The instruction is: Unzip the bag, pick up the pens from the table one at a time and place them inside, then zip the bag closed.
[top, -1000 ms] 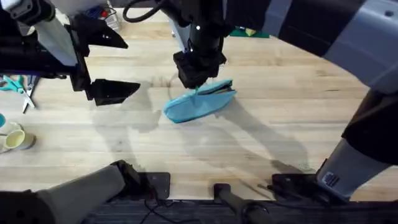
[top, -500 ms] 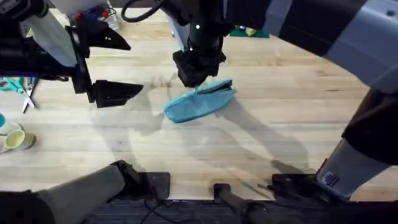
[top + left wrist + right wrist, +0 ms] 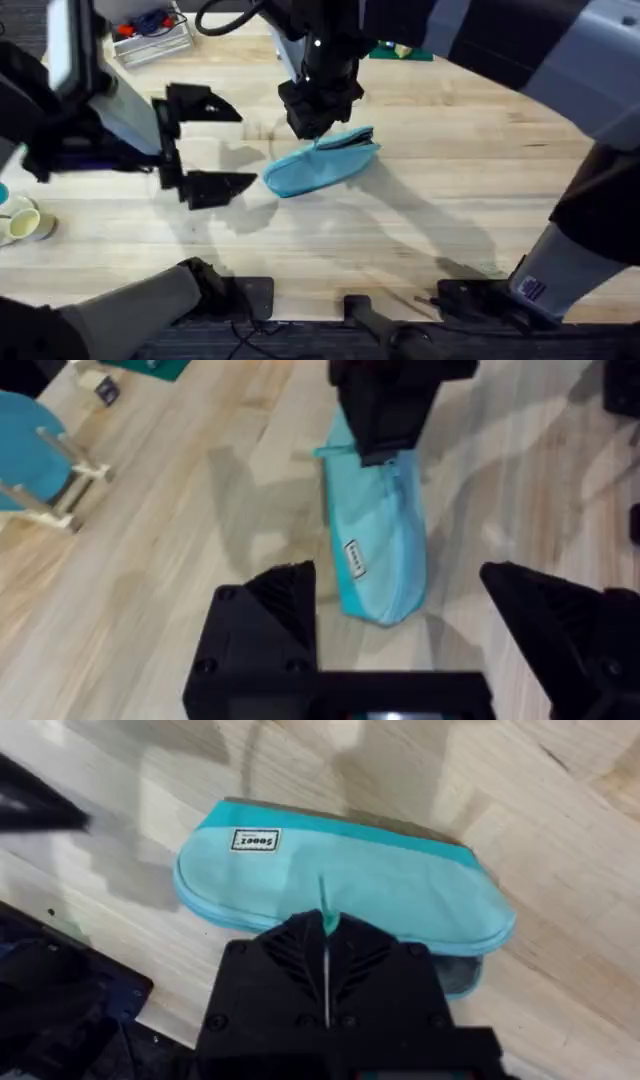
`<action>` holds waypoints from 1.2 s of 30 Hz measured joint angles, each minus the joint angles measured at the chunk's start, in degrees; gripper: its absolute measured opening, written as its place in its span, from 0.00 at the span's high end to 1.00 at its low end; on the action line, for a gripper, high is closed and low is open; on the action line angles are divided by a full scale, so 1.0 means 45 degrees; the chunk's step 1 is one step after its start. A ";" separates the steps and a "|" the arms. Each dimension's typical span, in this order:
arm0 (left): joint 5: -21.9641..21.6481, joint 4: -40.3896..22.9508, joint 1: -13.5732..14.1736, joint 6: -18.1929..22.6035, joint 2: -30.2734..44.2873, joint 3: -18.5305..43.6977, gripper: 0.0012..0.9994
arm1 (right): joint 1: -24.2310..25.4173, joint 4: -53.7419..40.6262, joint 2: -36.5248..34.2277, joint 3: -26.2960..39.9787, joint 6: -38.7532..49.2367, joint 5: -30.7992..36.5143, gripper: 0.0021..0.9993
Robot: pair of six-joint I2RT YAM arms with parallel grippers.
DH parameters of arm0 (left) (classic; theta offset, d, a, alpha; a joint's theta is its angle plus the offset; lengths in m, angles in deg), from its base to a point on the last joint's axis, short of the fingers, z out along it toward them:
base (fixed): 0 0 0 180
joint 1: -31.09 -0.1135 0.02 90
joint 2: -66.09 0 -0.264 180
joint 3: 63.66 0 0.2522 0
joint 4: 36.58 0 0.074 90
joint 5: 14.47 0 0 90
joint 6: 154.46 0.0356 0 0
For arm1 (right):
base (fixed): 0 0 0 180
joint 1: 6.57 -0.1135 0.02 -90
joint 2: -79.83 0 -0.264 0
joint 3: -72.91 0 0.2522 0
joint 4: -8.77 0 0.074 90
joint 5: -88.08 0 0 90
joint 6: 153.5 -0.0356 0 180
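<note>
A light-blue pencil pouch (image 3: 320, 163) is held upright near the middle of the pale butcher-block table (image 3: 450, 200), one end angled toward the far side. The right gripper (image 3: 318, 122) stands directly over the pouch's upper edge; seen from its own wrist camera, its black fingers (image 3: 290, 970) are pressed together with a thin strip of the pouch's blue material pinched between them at the zipper side. A small white label (image 3: 254, 840) shows on the pouch's face. The left gripper (image 3: 205, 145) hovers above the table just beside the pouch's nearer end, its two black fingers (image 3: 270, 610) spread wide and holding nothing; through its wrist camera the pouch (image 3: 380, 540) lies lengthwise between and beyond the fingertips. A round teal disc on a wooden stand (image 3: 35, 470) sits well apart from the pouch.
</note>
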 joint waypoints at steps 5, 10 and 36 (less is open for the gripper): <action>0.0501 0.0509 0.0497 0.0968 0.0000 -0.1099 0.00 | 0.0000 0.0078 0.0000 0.0000 0.0000 0.0029 0.97; 0.0619 0.1845 0.1493 0.1027 0.0000 -0.1634 0.00 | 0.0000 0.0131 0.0000 0.0000 0.0000 0.0034 0.97; -0.1662 0.5449 0.5058 -0.5293 -0.0001 -0.1790 0.11 | 0.0218 0.0378 0.0000 0.0000 -0.0435 0.0044 0.97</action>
